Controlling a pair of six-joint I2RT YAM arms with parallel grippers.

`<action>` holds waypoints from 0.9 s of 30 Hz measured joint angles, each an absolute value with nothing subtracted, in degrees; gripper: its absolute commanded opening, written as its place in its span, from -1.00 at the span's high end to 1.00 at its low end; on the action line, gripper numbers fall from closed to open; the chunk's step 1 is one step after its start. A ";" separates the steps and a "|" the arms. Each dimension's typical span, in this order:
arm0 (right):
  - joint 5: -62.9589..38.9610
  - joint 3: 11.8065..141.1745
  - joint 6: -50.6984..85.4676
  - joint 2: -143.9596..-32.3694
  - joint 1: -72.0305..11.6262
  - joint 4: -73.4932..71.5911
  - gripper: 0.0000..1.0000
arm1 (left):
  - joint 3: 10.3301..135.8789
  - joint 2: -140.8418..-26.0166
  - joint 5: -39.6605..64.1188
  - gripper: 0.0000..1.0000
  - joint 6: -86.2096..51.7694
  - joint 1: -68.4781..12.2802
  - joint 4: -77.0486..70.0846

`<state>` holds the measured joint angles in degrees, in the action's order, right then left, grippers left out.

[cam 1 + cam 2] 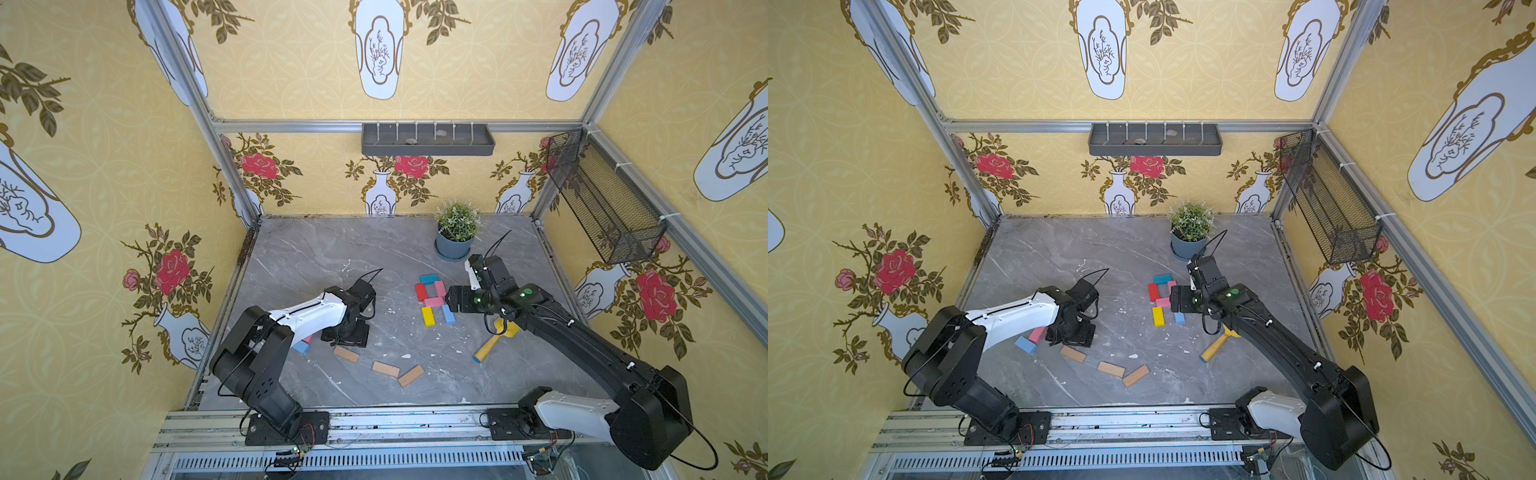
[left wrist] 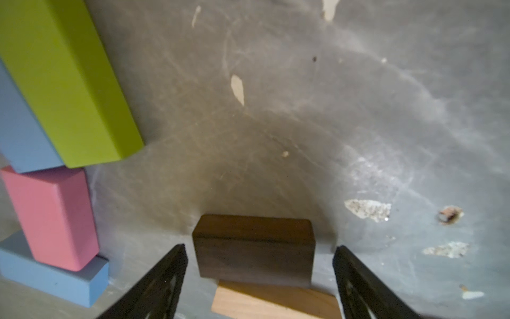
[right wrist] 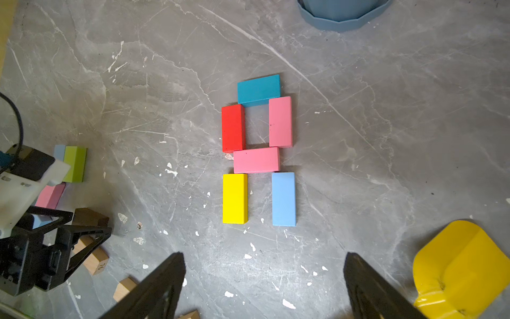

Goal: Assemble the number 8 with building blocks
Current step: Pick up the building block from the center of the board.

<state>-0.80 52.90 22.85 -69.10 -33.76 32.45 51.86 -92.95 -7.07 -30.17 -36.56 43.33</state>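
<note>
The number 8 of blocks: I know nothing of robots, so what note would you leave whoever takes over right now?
Left gripper: open, jaws either side of the dark brown block, not yet gripping.
Right gripper: open, empty, near the number 8.
Done: six blocks laid, top loop closed.
Left: the bottom bar, below the yellow block and light blue block.
Spare tan blocks lie nearer the front.

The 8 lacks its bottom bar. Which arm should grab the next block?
Left, probably. The left gripper straddles the dark brown block, jaws open. The right gripper hovers open and empty above the number 8, with no loose block between its jaws.
</note>
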 measured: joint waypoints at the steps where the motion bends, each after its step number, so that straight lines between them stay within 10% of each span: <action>1: -0.80 52.82 22.83 -69.10 -33.76 32.42 -0.85 | 51.92 -93.41 -7.16 -0.59 -30.28 -36.56 43.24; 27: 0.38 52.16 22.70 -69.41 -33.71 32.45 -0.86 | 52.03 -88.07 -5.48 0.04 -35.03 -39.44 40.49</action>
<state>0.38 52.16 22.70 -69.41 -33.71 32.45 52.03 -88.07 -5.48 -35.03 -39.44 40.49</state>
